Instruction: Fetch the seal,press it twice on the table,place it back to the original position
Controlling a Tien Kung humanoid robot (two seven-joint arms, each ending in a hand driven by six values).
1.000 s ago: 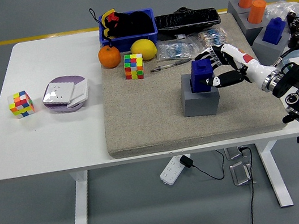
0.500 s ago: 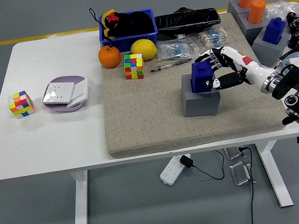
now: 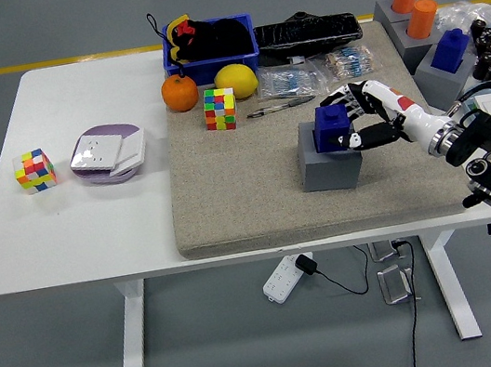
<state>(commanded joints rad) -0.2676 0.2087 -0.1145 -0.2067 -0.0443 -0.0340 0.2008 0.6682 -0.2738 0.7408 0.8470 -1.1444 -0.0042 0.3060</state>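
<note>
A white table [image 3: 93, 228] is seen on a grey floor, with a yellow line running across the floor behind it. Most of the table's right half is covered by a beige mat [image 3: 247, 193]. In the head view, a grey block [image 3: 326, 170] is set on the mat right of centre, and a blue seal [image 3: 329, 126] is seated upright on top of it. The right hand [image 3: 368, 116] is brought in from the right edge and is wrapped around the seal, with the fingers [image 3: 344, 96] curled over its far side and the thumb pressed against its near side; the seal is gripped while resting on the block.

At the far edge of the mat an orange [image 3: 179, 92], a lemon [image 3: 235, 82] and a cube [image 3: 220, 109] are placed close together, with a blue bin [image 3: 211, 59] of dark items just behind them. A black tray [image 3: 307, 34] is laid to the right of the bin, with clear bags [image 3: 303, 75] in front of it. In the far right corner two orange seals [image 3: 414, 5] and a second blue one [image 3: 451, 49] are held on grey blocks. On the bare table to the left, a second cube [image 3: 34, 171] and a purple-rimmed white box [image 3: 109, 154] are set side by side.
</note>
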